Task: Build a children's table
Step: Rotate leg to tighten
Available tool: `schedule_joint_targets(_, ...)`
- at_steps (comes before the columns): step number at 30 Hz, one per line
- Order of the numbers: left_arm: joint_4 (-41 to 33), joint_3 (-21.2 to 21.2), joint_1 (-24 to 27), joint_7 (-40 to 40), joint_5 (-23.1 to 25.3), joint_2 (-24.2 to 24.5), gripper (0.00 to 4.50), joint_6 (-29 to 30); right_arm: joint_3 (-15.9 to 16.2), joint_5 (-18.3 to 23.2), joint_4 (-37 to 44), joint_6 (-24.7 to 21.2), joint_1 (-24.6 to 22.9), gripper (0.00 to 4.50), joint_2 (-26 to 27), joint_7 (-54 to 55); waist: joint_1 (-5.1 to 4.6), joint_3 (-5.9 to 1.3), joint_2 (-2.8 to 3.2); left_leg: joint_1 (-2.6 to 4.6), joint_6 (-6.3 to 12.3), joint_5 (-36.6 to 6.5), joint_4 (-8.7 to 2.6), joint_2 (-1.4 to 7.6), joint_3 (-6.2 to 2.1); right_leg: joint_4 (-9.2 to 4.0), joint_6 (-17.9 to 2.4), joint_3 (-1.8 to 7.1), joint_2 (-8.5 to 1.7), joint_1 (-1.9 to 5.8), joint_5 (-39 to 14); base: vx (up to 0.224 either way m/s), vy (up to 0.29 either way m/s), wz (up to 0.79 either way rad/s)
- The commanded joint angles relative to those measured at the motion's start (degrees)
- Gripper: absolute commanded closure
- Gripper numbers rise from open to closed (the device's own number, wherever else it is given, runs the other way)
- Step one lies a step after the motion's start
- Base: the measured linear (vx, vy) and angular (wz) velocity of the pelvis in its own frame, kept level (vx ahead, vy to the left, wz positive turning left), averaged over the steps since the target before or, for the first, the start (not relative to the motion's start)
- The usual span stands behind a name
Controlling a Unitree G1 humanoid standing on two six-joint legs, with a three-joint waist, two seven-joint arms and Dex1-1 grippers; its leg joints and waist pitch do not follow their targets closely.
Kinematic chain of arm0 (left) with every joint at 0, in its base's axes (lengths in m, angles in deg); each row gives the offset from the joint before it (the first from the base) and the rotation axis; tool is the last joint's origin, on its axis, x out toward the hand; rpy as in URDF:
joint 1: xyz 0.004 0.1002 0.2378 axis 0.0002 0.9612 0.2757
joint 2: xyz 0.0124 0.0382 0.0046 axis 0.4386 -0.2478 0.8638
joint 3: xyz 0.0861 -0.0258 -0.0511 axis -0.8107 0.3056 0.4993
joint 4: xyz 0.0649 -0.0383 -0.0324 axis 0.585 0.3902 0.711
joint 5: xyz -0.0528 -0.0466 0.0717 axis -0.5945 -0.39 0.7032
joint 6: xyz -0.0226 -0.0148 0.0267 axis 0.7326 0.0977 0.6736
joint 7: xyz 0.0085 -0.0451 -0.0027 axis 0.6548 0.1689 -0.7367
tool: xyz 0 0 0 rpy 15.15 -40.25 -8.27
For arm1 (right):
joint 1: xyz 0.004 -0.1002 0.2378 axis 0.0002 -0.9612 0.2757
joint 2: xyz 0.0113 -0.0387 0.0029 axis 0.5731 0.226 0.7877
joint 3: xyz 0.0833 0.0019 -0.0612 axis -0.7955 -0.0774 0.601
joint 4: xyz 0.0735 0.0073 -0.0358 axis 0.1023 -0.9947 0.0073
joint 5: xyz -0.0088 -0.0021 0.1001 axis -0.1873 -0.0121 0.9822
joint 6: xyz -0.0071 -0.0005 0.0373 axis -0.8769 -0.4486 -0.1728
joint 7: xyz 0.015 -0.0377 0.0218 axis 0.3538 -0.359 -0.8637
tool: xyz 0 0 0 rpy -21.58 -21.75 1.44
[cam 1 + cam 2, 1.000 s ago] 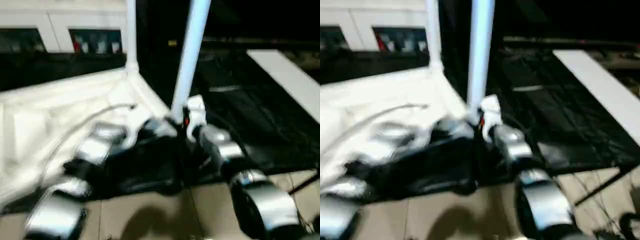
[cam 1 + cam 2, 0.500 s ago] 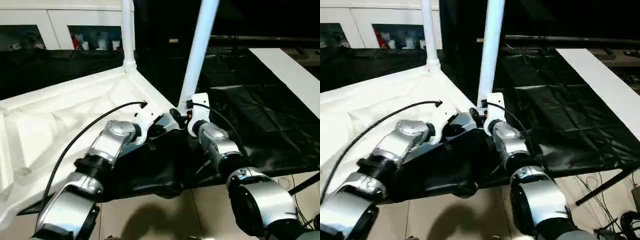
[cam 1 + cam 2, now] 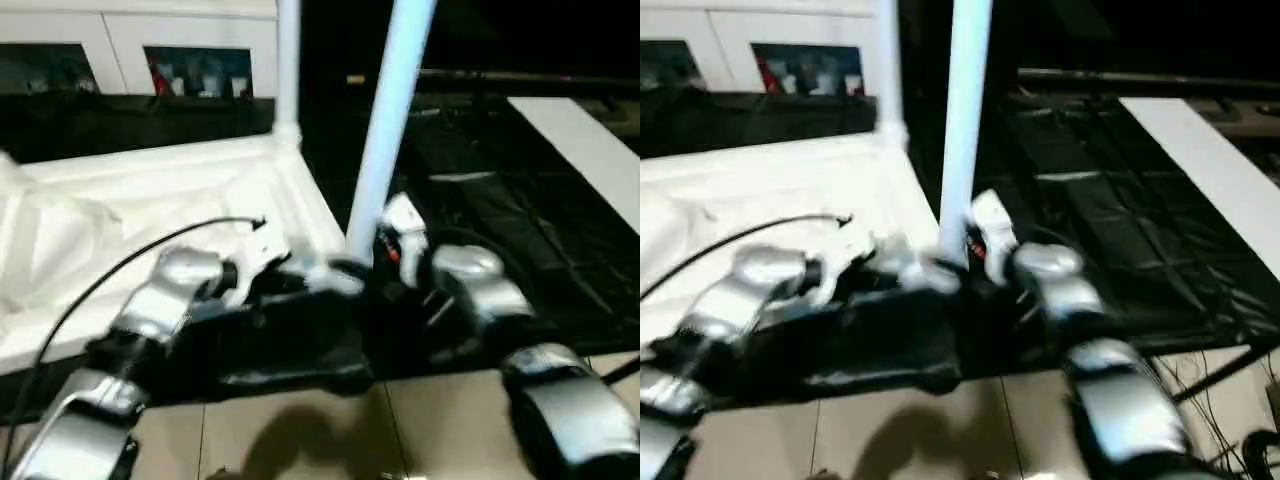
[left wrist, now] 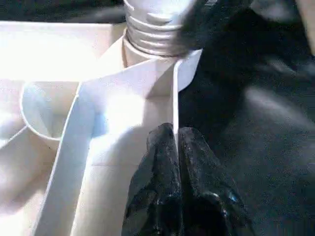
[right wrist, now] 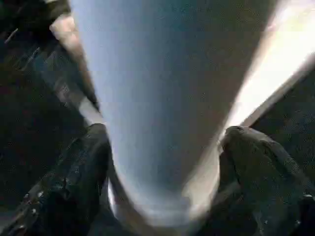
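Observation:
The children's table lies upside down: its white ribbed tabletop [image 3: 150, 190] faces up. One white leg [image 3: 288, 70] stands in the far corner socket. A second leg [image 3: 385, 130] rises from the near right corner. My left gripper [image 4: 176, 142] is shut on the tabletop's thin rim [image 4: 174, 98], just beside that corner socket and the leg's threaded end [image 4: 152, 29]. My right gripper [image 5: 165, 132] is open, with one black finger on each side of the near leg [image 5: 162, 88], low on its shaft.
A white cabinet [image 3: 180, 40] with glass doors stands behind the tabletop. Black sheeting [image 3: 500, 200] covers a raised table to the right, with a long white board [image 3: 580, 150] on it. Beige floor tiles [image 3: 300, 430] lie nearest me. A black cable [image 3: 120, 270] loops over my left forearm.
The whole picture has shifted, so the camera has moved. Both grippers stay at the near right corner. My right forearm has swung outward to the right.

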Motion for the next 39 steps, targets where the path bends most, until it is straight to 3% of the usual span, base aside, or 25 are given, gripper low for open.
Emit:
schedule_joint_targets(1, -1.14, -0.71, 0.65, 2.45, -2.29, -0.81, 4.5, -1.0, 1.08, -0.82, 0.98, 0.39, -0.08, 0.62, -0.2, -2.51, 0.0, -3.83, -0.66, -0.25, 6.4, -3.11, -3.15, 0.26, 1.05, -3.01, -15.27, 2.32, -2.93, 3.85, -1.26, 0.0, 0.0, 0.0)
schedule_joint_targets(5, -1.93, 0.23, 1.3, 2.96, -2.28, 0.03, 4.5, -1.15, 2.01, -1.38, -0.12, 1.01, 0.46, 0.62, 0.21, -2.75, -0.03, -3.69, -0.68, -0.07, 4.4, -4.44, -3.44, 0.32, 0.9, -3.35, -14.03, 2.44, -3.1, 3.64, -5.05, 0.0, 0.0, 0.0)
schedule_joint_targets(8, -2.39, 0.65, 1.46, 2.98, -2.51, 0.28, 4.5, -1.07, 1.45, -0.79, -0.06, 0.19, 0.79, 0.62, 0.73, -2.51, 0.02, -3.8, -0.95, -0.15, 4.45, -3.09, -3.37, 0.19, 0.9, -3.13, -14.04, 2.45, -3.01, 3.79, -3.05, 0.0, 0.0, 0.0)
schedule_joint_targets(14, -3.05, 0.7, 1.81, 3.56, -2.92, 0.9, 4.5, -0.75, 0.88, 0.43, 0.43, -1.06, 0.9, 1.17, 1.27, -4.42, 0.14, -3.83, -0.9, -0.17, 4.91, -2.56, -3.3, 0.17, 0.89, -3.0, -14.14, 2.42, -3.04, 3.8, -2.36, 0.0, 0.0, 0.0)
schedule_joint_targets(15, -3.19, 0.66, 1.88, 3.66, -2.9, 0.98, 4.5, -0.66, 1.02, 0.38, 0.33, -0.86, 0.8, 1.22, 1.23, -4.65, 0.2, -3.84, -0.64, -0.14, 4.85, -2.51, -3.31, 0.2, 0.86, -2.95, -14.25, 2.42, -3.07, 3.77, -2.23, 0.0, 0.0, 0.0)
schedule_joint_targets(20, -3.92, 0.42, 2.31, 4.46, -2.9, 1.35, 4.5, 0.02, 0.89, 0.36, 0.46, -0.62, 0.12, 1.59, 1.32, -5.33, 0.21, -3.92, -0.49, -0.09, 4.89, -2.12, -3.23, 0.18, 0.91, -2.8, -14.87, 2.38, -2.91, 3.77, -0.49, 0.0, 0.0, 0.0)
schedule_joint_targets(23, -4.51, -0.29, 2.76, 5.85, -3.13, 1.64, 4.5, 0.88, 0.72, 0.51, 0.62, -0.77, -0.47, 1.76, 1.24, -5.12, 0.16, -4.04, 0.14, -0.05, 4.54, -2.27, -3.17, 0.16, 0.88, -2.68, -15.48, 2.38, -2.85, 3.85, 0.84, 0.0, 0.0, 0.0)
schedule_joint_targets(25, -4.56, -0.77, 3.0, 6.35, -3.07, 1.76, 4.5, 1.17, 0.55, 0.81, 0.67, -1.51, -0.94, 1.76, 1.26, -4.23, 0.1, -4.04, 0.07, -0.08, 4.5, -2.33, -3.16, 0.14, 0.91, -2.69, -15.68, 2.38, -2.78, 3.89, 1.37, 0.0, 0.0, 0.0)
schedule_joint_targets(27, -3.16, -1.26, 2.51, 5.01, -1.97, 1.03, 4.5, 1.38, -0.79, 0.26, -1.23, -2.88, -0.89, 1.78, 2.25, 2.97, -0.05, -3.95, 0.37, 0.09, 3.93, -3.2, -3.28, 0.15, 0.91, -2.82, -15.83, 2.39, -2.71, 3.8, 0.83, 0.0, 0.0, 0.0)
schedule_joint_targets(29, -1.89, -1.27, 1.88, 3.22, -1.15, 0.24, 4.5, 1.61, -1.48, -0.18, -2.38, -2.82, -0.74, 1.78, 2.96, 7.39, -0.31, -3.88, 0.31, 0.01, 3.08, -4.05, -3.41, 0.09, 0.84, -2.98, -15.38, 2.45, -2.8, 3.81, -0.79, 0.0, 0.0, 0.0)
schedule_joint_targets(30, 1.21, -0.7, 0.11, -1.92, 0.35, -2.07, 4.5, 2.61, -2.87, -0.81, -4.57, -2.97, -0.37, 1.78, 4.55, 16.3, -0.71, -3.64, 0.27, 0.11, 1.46, -6.56, -3.58, 0.04, 0.79, -3.53, -14.23, 2.57, -2.86, 3.65, -5.11, 0.0, 0.0, 0.0)
schedule_joint_targets(33, 7.2, 0.16, -3.46, -12.07, 3.07, -6.44, 4.5, 3.84, -6.55, 0.51, -8.4, -5.56, 1.03, 1.78, 7.67, 31.37, -0.9, -3.42, 0.21, 0.53, -0.8, -9.33, -3.89, -0.08, 0.65, -4.3, -12.15, 2.64, -2.92, 3.43, -12.02, 0.0, 0.0, 0.0)
schedule_joint_targets(34, 8.23, 0.46, -4.07, -14.02, 3.37, -7.25, 4.5, 4.17, -7.13, 0.76, -8.96, -5.87, 1.33, 1.78, 8.14, 33.85, -0.92, -3.3, -0.14, 0.61, -1.42, -10.38, -4.0, -0.12, 0.57, -4.61, -10.95, 2.63, -2.93, 3.36, -15.11, 0.0, 0.0, 0.0)
schedule_joint_targets(35, 9.21, 0.74, -4.66, -15.87, 3.65, -8.02, 4.5, 4.47, -7.67, 0.99, -9.49, -6.15, 1.62, 1.78, 8.58, 36.19, -0.94, -3.35, -0.43, 0.62, -1.46, -10.72, -3.94, -0.11, 0.58, -4.72, -10.52, 2.64, -2.98, 3.38, -16.19, 0.0, 0.0, 0.0)
schedule_joint_targets(36, 12.56, 2.41, -6.77, -23.04, 3.84, -11.04, 4.5, 5.95, -9.16, 1.67, -11.17, -6.51, 2.7, 1.78, 10.39, 43.97, -0.89, -3.22, -0.5, 0.62, -1.71, -11.06, -3.96, -0.27, 0.57, -5.01, -9.16, 2.67, -3.03, 3.12, -18.59, 0.0, 0.0, 0.0)
schedule_joint_targets(39, 15.88, 3.87, -9.03, -30.4, 4.09, -13.95, 4.5, 5.85, -10.81, 2.55, -12.51, -5.72, 4.16, 1.78, 13.17, 51.43, -0.66, -3.46, -0.77, 0.54, -1.13, -10.45, -3.9, -0.31, 0.56, -4.93, -8.15, 2.65, -2.99, 3.1, -17.74, 0.0, 0.0, 0.0)
